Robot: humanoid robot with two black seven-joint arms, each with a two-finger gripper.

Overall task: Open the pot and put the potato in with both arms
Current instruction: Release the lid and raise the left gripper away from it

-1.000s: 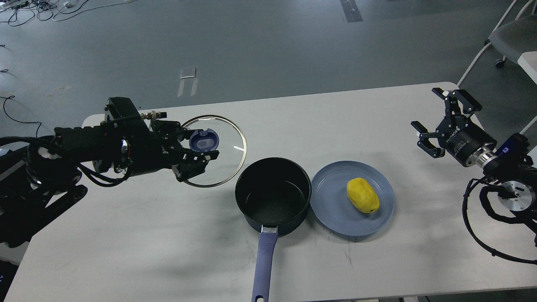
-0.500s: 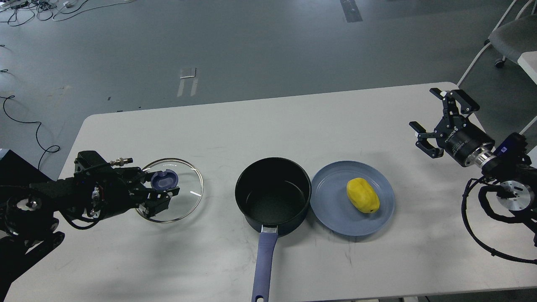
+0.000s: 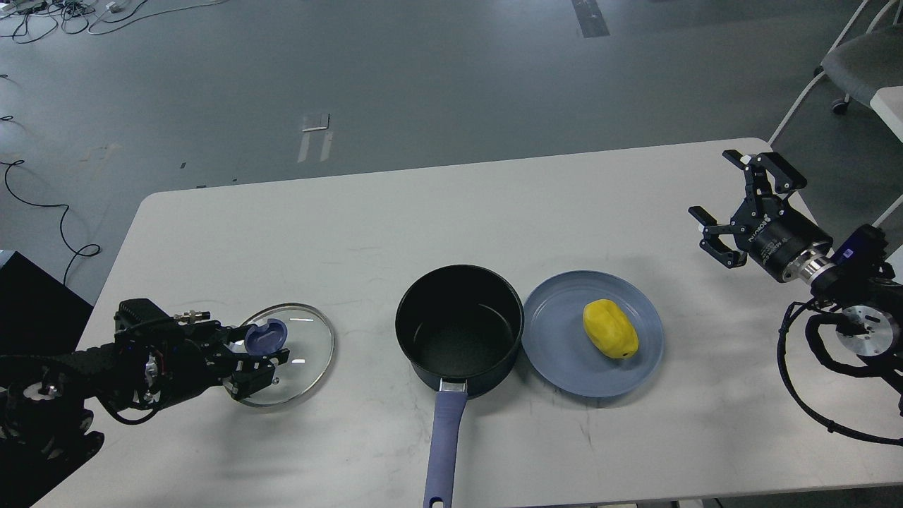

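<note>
Lid (image 3: pixel 293 353) lower now; pot (image 3: pixel 459 328) uncovered, empty.

Open pot (image 3: pixel 459 327), lid (image 3: pixel 286 355) seemingly gripped

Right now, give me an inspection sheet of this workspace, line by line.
Surface: white table, a few faint scuffs, otherwise bare.
Pot: pot near the front centre, uncovered, nothing inside, handle pointing at the front edge.
Lid: glass lid low over the table's left part, its blue knob between the left pincer's fingers.
Potato: potato lying on the blue plate, which touches the pot's right side.
Clutter: nothing seen.
Pincers: left pincer shut on the lid's knob; right pincer open, raised at the right edge, holding nothing.
Cables: loose black loops hang off the right arm.
Surroundings: grey floor, cords far left, a chair far right.
</note>
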